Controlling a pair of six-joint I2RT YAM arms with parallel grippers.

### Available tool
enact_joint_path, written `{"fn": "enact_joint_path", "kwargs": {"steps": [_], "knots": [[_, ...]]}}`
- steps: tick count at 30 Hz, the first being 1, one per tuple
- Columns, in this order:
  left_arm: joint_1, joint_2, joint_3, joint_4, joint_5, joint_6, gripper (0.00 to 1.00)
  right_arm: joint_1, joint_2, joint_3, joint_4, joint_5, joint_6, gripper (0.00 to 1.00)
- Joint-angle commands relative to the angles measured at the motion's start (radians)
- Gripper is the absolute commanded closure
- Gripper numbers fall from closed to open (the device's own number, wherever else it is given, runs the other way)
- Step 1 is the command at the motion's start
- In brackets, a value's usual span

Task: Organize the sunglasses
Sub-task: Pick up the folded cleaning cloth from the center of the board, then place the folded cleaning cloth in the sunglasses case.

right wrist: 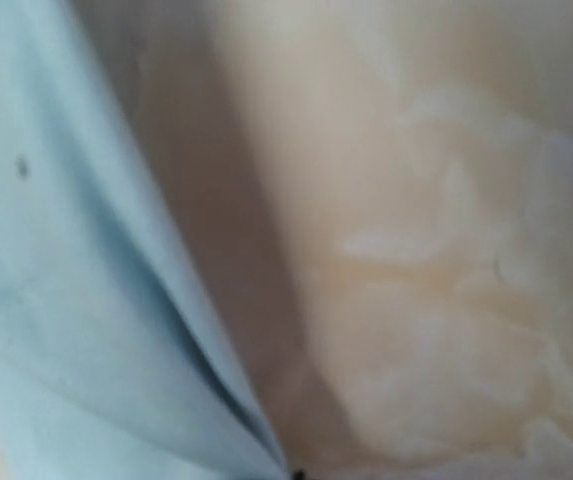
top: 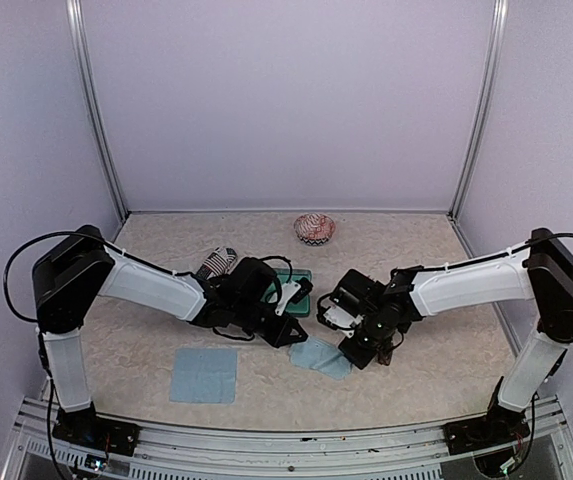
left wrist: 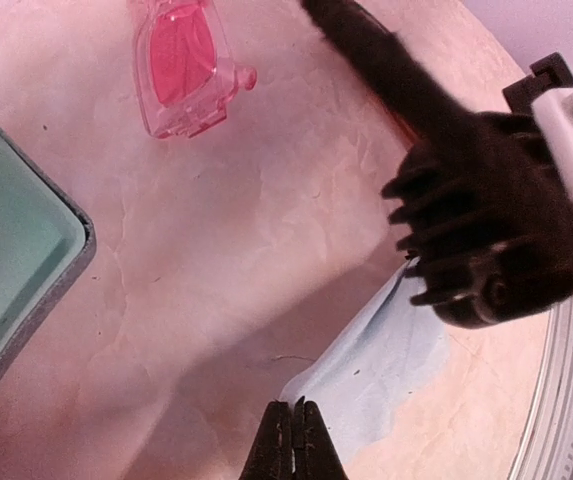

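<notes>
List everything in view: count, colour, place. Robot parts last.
translucent pink-red plastic sunglasses: 1, pink, flat on the table near the case; seen in the left wrist view only
blue-teal rectangular hard case: 1, teal, table centre, appears open
light blue fabric cloths: 2, pale blue, one front left, the other between the claws
black-and-white patterned soft pouch: 1, behind the left arm
red-and-white patterned round pouch: 1, back centre
beige marbled table: 1
left claw: 1, black, fingers closed, over the centre cloth's edge
right claw: 1, black, at the centre cloth; fingers closed
</notes>
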Motion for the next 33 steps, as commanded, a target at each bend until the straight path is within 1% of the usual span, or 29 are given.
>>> {"fn": "enact_joint_path", "kwargs": {"steps": [1,7,16,33], "knots": [[0.016,-0.072,-0.03,0.041,-0.012,-0.029,1.0,-0.002,-0.016,0.053,0.006,-0.007,-0.013,1.0],[0.037,-0.118,-0.03,0.0,-0.068,-0.031,1.0,-0.015,-0.003,0.128,0.008,0.026,-0.032,1.0],[0.099,-0.163,-0.026,-0.047,-0.135,-0.062,1.0,-0.048,0.067,0.286,-0.02,0.048,-0.086,1.0],[0.222,-0.155,0.013,-0.101,-0.163,-0.1,1.0,-0.089,0.255,0.554,-0.07,0.04,-0.141,1.0]]}}
